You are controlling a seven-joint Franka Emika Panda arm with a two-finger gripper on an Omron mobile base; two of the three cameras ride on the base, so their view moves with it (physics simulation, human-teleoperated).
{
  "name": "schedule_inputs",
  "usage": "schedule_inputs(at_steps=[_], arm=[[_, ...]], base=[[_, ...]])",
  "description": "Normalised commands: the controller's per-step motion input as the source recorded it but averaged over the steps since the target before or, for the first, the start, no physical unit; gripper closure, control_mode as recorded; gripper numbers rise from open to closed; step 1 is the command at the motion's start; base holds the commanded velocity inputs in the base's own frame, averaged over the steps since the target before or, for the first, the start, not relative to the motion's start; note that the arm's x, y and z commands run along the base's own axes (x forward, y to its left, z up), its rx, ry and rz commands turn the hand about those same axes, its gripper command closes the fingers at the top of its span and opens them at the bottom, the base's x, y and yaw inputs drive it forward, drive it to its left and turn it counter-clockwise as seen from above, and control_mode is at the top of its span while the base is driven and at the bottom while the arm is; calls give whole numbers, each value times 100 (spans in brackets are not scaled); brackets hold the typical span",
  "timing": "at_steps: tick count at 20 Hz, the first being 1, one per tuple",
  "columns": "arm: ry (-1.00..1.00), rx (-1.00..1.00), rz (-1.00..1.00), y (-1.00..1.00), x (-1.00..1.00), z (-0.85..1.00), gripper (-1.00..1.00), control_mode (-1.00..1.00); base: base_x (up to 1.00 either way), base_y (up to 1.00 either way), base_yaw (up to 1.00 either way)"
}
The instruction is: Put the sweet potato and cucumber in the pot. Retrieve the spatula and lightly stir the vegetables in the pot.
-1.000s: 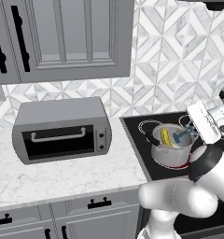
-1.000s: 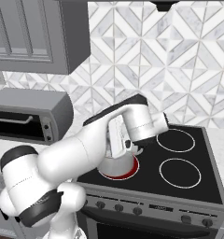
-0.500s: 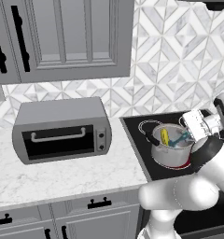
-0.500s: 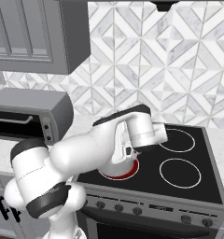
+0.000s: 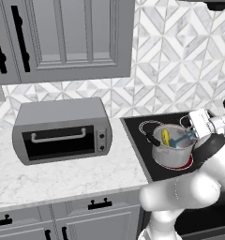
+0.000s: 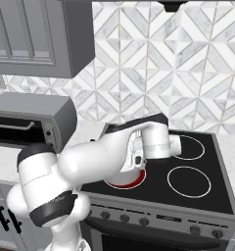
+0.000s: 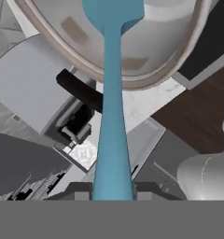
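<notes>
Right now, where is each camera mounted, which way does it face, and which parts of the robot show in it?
Left base view: behind the arm's left, looking forward and down at counter, toaster oven and pot; white arm at lower right, tool at the pot.
Right base view: behind the arm's right, facing the stove; arm crosses from lower left.
Hand view: on the hand, looking along the spatula into the pot.
Shared: both base views show toaster oven and stove.
</notes>
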Motion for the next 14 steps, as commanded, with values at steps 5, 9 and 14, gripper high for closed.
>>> schedule_inputs(at_steps=[5,9,14], arm=[[1,0,0,-8,56,-16,100,-100],[0,0,0,-1,62,-31,100,-100],[0,0,0,-9,13,-25,100,-100]], base=[[0,0,0],[0,0,0],[0,0,0]])
